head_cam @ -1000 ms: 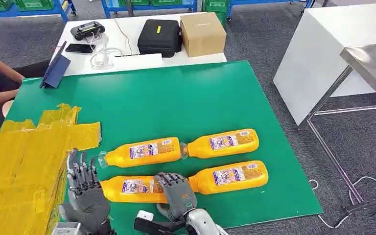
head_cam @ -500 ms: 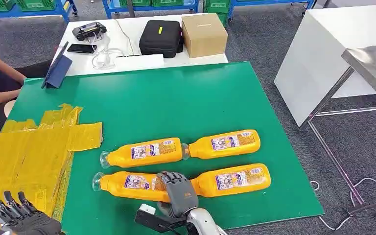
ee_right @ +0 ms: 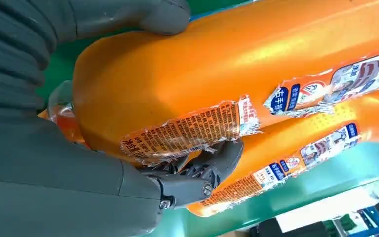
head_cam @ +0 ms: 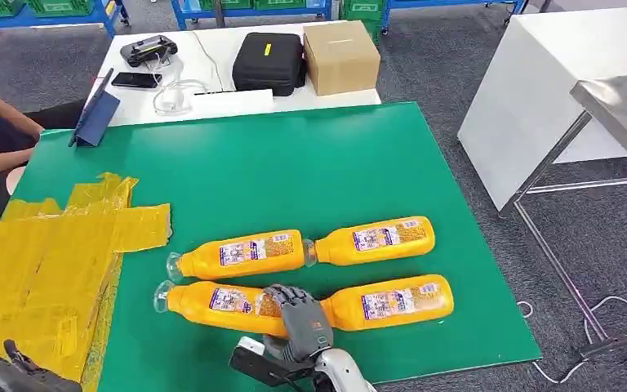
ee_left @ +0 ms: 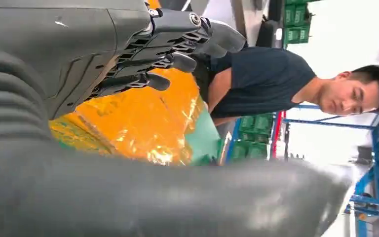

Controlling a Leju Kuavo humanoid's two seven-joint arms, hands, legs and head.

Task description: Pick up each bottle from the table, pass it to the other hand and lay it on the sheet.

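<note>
Gripping the near-left bottle (head_cam: 220, 303) at its base on the green table (head_cam: 294, 171): right hand (head_cam: 298, 320), fingers wrapped round it. Three more bottles lie beside. Left hand (head_cam: 4, 374) low beside the yellow sheet (head_cam: 41, 261), fingers apart, empty.

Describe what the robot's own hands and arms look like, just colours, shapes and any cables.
Both hands are dark grey, with segmented, jointed fingers. The right hand joins a silver wrist carrying a black box-shaped module; a thin black cable runs beside it. In its wrist view it shows a ribbed grey cover, a thick grey thumb and darker fingers. The left hand shows the same ribbed cover and darker fingers with visible screws.
</note>
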